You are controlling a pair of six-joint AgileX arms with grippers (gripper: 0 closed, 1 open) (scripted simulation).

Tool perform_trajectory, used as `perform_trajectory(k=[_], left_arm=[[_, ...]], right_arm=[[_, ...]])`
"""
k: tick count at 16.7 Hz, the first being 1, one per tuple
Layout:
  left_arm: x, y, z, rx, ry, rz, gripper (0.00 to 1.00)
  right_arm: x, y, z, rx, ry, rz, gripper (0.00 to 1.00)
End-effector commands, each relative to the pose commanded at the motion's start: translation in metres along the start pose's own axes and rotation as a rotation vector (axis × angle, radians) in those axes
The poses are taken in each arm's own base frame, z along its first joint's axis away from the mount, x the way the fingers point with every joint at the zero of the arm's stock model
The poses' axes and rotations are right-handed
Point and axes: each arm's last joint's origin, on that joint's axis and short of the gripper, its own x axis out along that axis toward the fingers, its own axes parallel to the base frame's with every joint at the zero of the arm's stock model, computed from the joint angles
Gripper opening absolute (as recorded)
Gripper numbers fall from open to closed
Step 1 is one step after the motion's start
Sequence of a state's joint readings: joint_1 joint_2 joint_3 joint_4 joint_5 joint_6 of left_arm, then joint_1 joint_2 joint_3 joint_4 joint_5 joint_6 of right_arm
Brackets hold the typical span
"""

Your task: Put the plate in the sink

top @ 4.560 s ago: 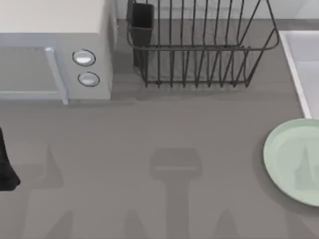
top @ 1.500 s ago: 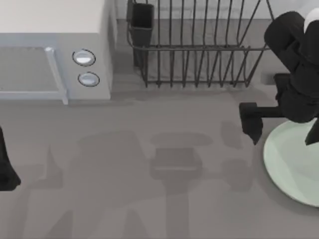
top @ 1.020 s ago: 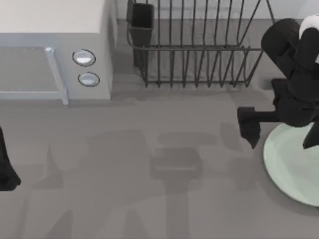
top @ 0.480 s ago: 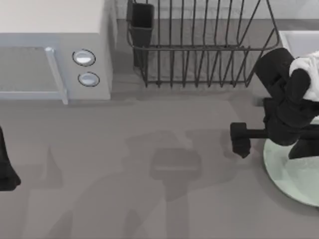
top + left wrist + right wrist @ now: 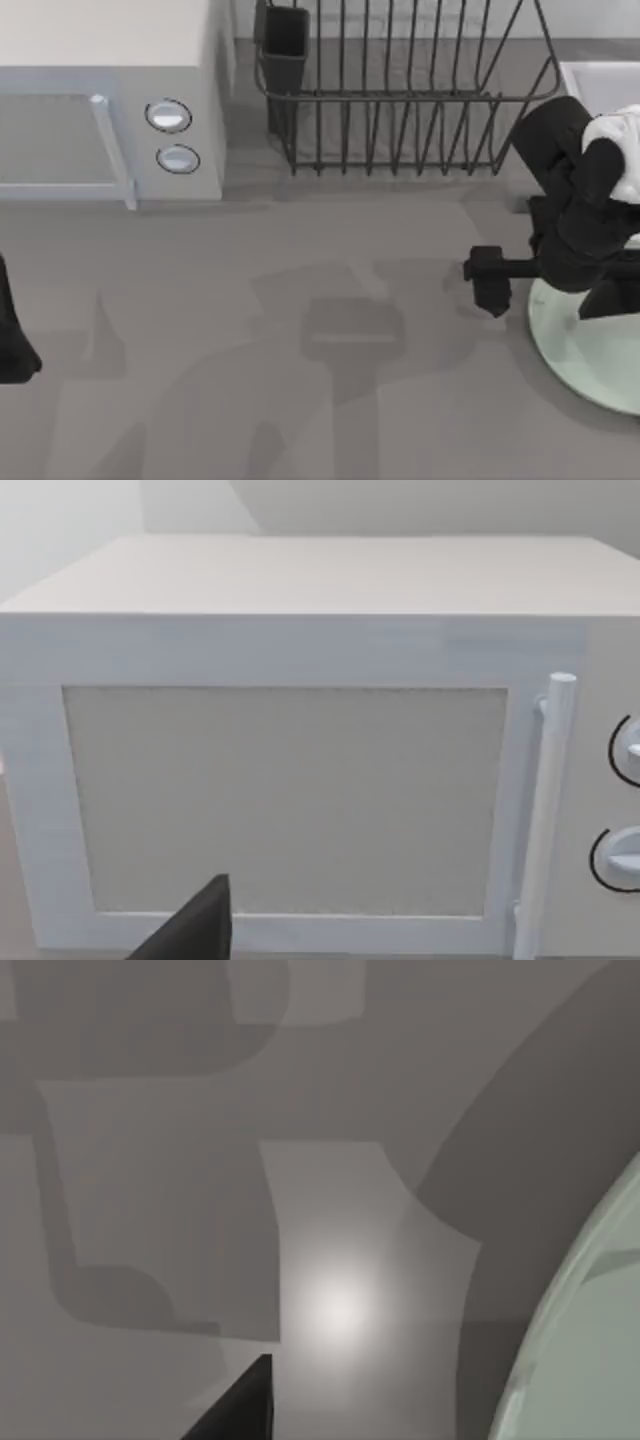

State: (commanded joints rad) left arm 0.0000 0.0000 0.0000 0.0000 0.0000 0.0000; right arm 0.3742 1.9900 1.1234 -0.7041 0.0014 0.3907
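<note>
- At tabletop's (image 5: 300,260) right edge, the plate (image 5: 585,355) is seen lying flat, pale mint-green, partly cut off by the top view's border.
- Right claw (image 5: 560,285) is poised over the plate's left rim; one dark finger (image 5: 488,280) juts left beyond the rim, above bare tabletop. Fingers appear spread wide, w/ nothing held.
- Sink (image 5: 590,80) is seen at far right, behind the right arm, beside the wire dish rack (image 5: 400,90).
- Microwave (image 5: 110,110) is set at rear left.
- Left claw (image 5: 12,335) is parked at the left edge; whether open or closed can't be told.
</note>
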Motion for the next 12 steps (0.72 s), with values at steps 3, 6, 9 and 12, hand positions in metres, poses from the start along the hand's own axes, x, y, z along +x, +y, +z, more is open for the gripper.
perform_trajectory(k=[3, 6, 9, 12], left_arm=[[0.0000, 0.0000, 0.0000, 0.000, 0.000, 0.000, 1.00], [0.0000, 0.0000, 0.0000, 0.000, 0.000, 0.000, 1.00], [0.0000, 0.0000, 0.0000, 0.000, 0.000, 0.000, 1.00], [0.0000, 0.0000, 0.0000, 0.000, 0.000, 0.000, 1.00]], right_arm=[[0.0000, 0.0000, 0.0000, 0.000, 0.000, 0.000, 0.47], [0.0000, 0.0000, 0.0000, 0.000, 0.000, 0.000, 0.25], [0.0000, 0.0000, 0.0000, 0.000, 0.000, 0.000, 0.02], [0.0000, 0.0000, 0.0000, 0.000, 0.000, 0.000, 0.00]])
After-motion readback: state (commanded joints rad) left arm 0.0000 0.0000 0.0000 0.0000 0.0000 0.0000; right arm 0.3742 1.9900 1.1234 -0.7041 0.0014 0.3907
